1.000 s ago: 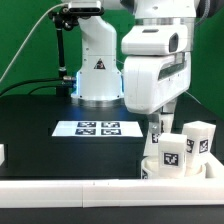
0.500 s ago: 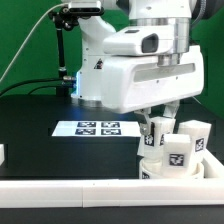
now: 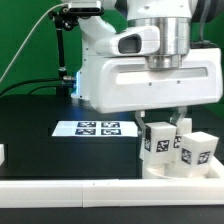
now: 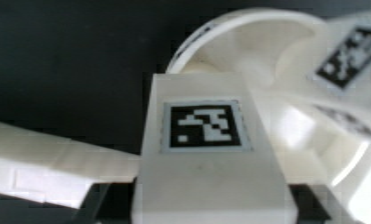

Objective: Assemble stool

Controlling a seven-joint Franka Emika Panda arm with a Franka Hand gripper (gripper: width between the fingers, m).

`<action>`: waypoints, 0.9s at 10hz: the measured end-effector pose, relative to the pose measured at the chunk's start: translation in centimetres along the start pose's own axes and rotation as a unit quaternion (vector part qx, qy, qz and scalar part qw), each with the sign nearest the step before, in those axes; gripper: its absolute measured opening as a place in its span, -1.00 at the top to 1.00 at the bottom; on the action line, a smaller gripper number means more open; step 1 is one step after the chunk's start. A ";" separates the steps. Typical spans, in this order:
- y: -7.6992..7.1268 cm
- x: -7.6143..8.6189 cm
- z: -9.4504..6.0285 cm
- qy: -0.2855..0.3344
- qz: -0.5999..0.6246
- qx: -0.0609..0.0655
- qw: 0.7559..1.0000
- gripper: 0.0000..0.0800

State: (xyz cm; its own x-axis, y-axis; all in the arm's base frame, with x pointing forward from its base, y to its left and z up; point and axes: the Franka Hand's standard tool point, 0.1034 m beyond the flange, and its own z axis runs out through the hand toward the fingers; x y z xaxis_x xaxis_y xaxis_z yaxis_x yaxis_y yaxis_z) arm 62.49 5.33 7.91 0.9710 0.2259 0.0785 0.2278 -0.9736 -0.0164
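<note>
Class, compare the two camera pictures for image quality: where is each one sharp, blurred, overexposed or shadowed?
Exterior view: evenly lit; the marker board tags read clearly, while the white arm housing looks slightly washed out. Wrist view: the tag on the held stool leg is readable though a little soft; the seat behind and the tag at the frame's edge are blurred; the dark table shows no detail.

Green backdrop (image 3: 25, 45) fills rear of exterior view, from 9 to 12 o'clock, evenly lit, no windows visible. Black tabletop (image 3: 40, 115) spans middle, matte, faint sheen near centre. Marker board (image 3: 97, 128) lies flat on tabletop just below centre. White border bar (image 3: 70, 193) runs along 6 o'clock edge; short white piece (image 3: 2, 154) at 8 o'clock edge. White cable (image 3: 28, 48) arcs across backdrop at 10 o'clock. Floor, walls beyond backdrop hidden.
</note>
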 end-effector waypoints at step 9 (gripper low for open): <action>0.5 2.1 0.4 0.009 0.345 0.000 0.938 0.16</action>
State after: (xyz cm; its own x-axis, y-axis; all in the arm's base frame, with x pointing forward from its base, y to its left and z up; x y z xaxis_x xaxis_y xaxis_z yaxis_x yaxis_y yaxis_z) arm 64.68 5.32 7.65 0.8856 -0.4598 0.0659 -0.4557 -0.8875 -0.0690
